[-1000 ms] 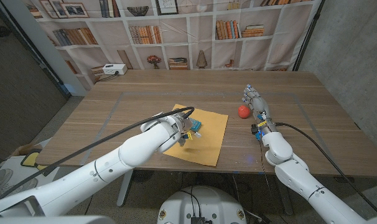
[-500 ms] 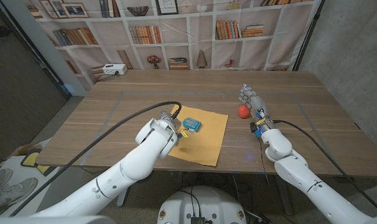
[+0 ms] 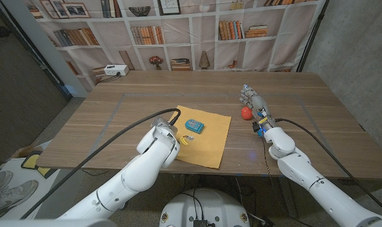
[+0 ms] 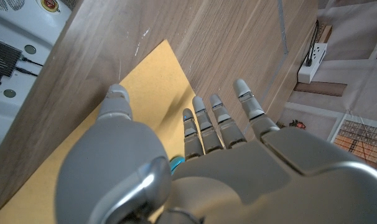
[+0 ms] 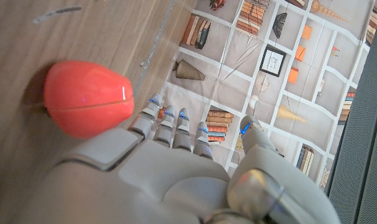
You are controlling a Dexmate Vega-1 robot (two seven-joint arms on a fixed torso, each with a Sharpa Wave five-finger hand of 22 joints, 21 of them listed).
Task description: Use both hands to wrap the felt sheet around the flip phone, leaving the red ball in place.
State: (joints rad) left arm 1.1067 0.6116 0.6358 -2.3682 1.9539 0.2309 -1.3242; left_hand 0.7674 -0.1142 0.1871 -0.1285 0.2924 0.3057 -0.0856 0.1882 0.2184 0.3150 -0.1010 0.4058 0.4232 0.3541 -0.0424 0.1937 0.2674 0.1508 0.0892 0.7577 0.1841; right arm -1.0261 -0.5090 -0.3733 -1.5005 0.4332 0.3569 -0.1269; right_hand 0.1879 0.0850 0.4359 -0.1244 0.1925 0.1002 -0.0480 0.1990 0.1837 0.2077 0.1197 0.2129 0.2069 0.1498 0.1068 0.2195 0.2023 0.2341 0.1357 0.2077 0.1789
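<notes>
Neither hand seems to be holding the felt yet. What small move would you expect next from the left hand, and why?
Probably the left hand lowers its open fingers onto the near left edge of the felt sheet to pinch and lift it. The flip phone lies uncovered on the flat sheet, and the right hand waits beside the red ball, holding nothing.

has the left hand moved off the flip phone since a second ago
Yes. The left hand has moved off to the left, leaving the flip phone uncovered on the felt sheet; a second ago it was over the phone.

mustard-yellow felt sheet point(image 3: 207, 140), blue flip phone point(image 3: 194, 125), red ball point(image 3: 246, 113)
</notes>
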